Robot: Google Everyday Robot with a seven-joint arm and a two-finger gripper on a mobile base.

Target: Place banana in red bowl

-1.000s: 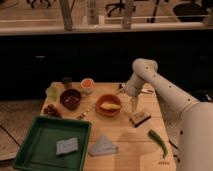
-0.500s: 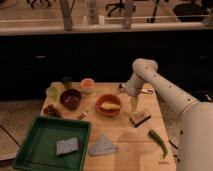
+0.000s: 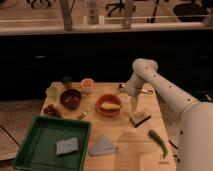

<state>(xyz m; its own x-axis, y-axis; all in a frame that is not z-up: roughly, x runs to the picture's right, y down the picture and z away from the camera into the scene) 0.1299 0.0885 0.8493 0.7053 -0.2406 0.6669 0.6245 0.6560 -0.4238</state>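
Observation:
The pale-yellow banana (image 3: 110, 106) lies inside the orange-red bowl (image 3: 108, 112) at the middle of the wooden table. My gripper (image 3: 134, 106) hangs pointing down just right of the bowl's rim, above the table and apart from the banana. It holds nothing that I can see. The arm reaches in from the right.
A maroon bowl (image 3: 70, 98) and a small white cup with orange contents (image 3: 87, 84) stand left of the red bowl. A brown block (image 3: 139, 118) lies below the gripper. A green chili (image 3: 159, 141) lies front right. A green tray (image 3: 30, 150) holding a grey sponge (image 3: 67, 146) and a grey cloth (image 3: 103, 146) lie in front.
The gripper has not moved, staying just right of the bowl. The banana stays in the bowl.

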